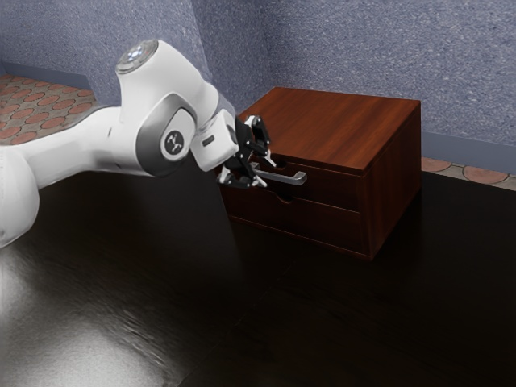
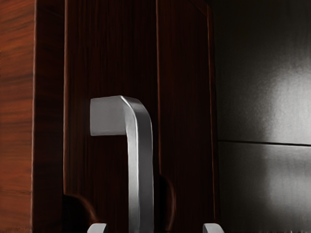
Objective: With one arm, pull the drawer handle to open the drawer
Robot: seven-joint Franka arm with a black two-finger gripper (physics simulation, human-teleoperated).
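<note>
Exterior view first: your white arm (image 1: 153, 121) comes in from the exterior view's left and reaches over the dark, shiny bench (image 1: 161, 314) to a brown wooden box (image 1: 339, 121). The box sits on the far part of the bench, toward the exterior view's right, close to the blue-grey wall (image 1: 363, 40). It has two drawers in its front, one above the other. The top drawer (image 1: 339, 187) has a grey metal drawer handle (image 1: 286, 176). The handle is a thin bar that sticks out from the drawer front and runs sideways. The drawer looks pushed in, with its front level with the lower drawer (image 1: 322, 226).

Your black fingers (image 1: 264, 145) are at the end of the handle nearest the exterior view's left. One finger is above the bar and one is below it, so the bar goes between them.

Wrist view, seen from your hand: the drawer handle (image 2: 140, 165) runs straight away from the hand and bends in to the dark wood of the drawer (image 2: 112, 58). You can see the two pale tips of the fingers (image 2: 97, 228), one on each side of the bar. There is a bit of space between each tip and the bar, so the fingers are spread apart and not squeezing anything. Beside the box you see the dark bench (image 2: 262, 87)
</note>
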